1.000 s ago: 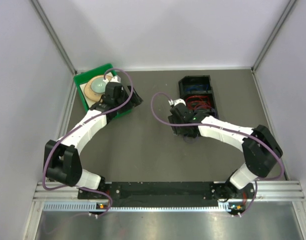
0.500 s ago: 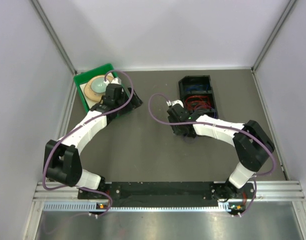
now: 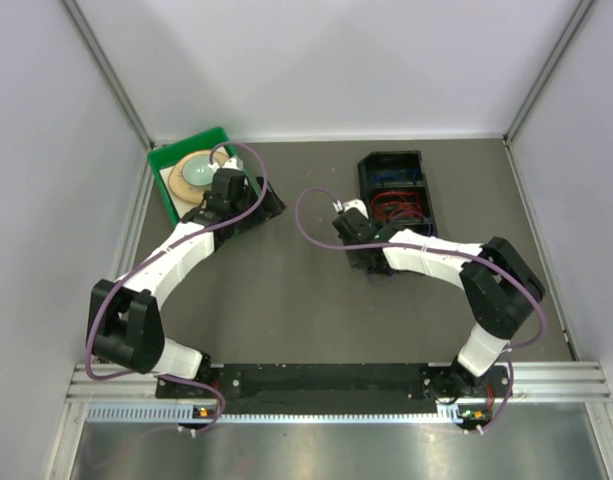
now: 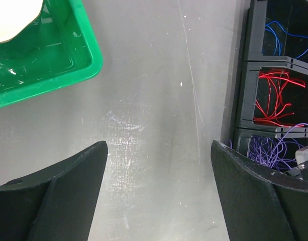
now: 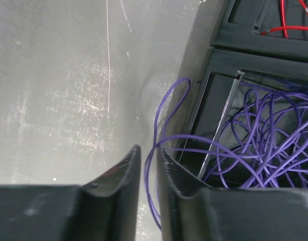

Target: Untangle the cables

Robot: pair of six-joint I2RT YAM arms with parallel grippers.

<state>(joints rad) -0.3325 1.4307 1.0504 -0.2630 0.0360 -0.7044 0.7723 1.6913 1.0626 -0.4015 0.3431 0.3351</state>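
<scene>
The cables lie sorted in a black three-part box (image 3: 394, 172): blue cables (image 4: 277, 40) in the far part, red cables (image 4: 274, 95) in the middle, purple cables (image 5: 264, 130) in the near part. One purple loop (image 5: 166, 108) spills over the box's left wall onto the table. My right gripper (image 5: 149, 148) stands at that wall, its jaws a narrow gap apart, with the loop's strand running down through the gap and not visibly pinched. My left gripper (image 4: 159, 150) hangs wide open over bare table, holding nothing.
A green tray (image 3: 171, 170) with a plate and a pale bowl (image 3: 196, 172) sits at the back left, just beside my left gripper (image 3: 256, 205). White walls close in the table on three sides.
The right jaws have narrowed around the purple loop and the right wrist has shifted slightly left. The left arm has barely moved.
</scene>
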